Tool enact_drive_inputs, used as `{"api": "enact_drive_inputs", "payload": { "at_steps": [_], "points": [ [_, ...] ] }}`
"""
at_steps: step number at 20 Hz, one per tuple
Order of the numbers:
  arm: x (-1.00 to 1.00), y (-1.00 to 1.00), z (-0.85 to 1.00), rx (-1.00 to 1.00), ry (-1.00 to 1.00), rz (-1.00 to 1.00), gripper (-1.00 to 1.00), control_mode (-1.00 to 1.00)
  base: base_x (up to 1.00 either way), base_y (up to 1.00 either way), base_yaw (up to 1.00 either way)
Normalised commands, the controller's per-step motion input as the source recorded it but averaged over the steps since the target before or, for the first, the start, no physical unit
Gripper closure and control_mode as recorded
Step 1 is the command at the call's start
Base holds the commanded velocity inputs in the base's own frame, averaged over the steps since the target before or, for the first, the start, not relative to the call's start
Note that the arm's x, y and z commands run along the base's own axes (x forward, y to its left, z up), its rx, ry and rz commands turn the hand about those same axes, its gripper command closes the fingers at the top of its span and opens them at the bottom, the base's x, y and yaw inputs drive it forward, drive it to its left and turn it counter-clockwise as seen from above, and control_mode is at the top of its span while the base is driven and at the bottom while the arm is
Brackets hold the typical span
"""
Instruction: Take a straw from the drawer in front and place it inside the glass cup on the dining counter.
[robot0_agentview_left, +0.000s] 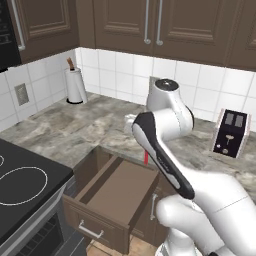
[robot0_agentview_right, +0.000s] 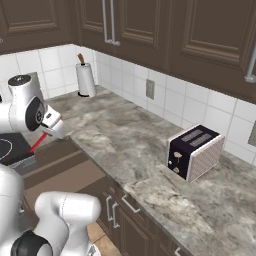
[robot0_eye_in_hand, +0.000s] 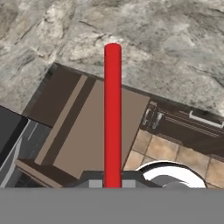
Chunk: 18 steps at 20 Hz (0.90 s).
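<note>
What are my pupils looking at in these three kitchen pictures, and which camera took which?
This is a white robot arm in a computer-drawn kitchen. Two cameras ride behind it, to its left and right; the third sits on its hand. Its end effector is shut on a thin red straw, held above the open drawer it stands over. The drawer's inside looks bare. On the marble worktop stand a toaster and a paper towel roll. A black stove is beside the drawer.
</note>
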Motion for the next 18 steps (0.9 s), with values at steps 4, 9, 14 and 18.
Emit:
{"api": "enact_drive_inputs", "payload": {
  "at_steps": [4, 9, 14, 18],
  "points": [
    [-0.01, -0.25, 0.20, 0.02, -0.13, 0.02, 1.00, -1.00, 0.00, 0.00, 0.00],
    [-0.49, -0.12, 0.06, 0.02, -0.01, 0.00, 1.00, -1.00, 0.00, 0.00, 0.00],
    [-0.58, -0.07, 0.01, 0.00, 0.00, 0.00, 1.00, -1.00, 0.00, 0.00, 0.00],
    [-0.35, -0.04, 0.00, 0.00, 0.00, 0.00, 1.00, -1.00, 0.00, 0.00, 0.00]
  ]
}}
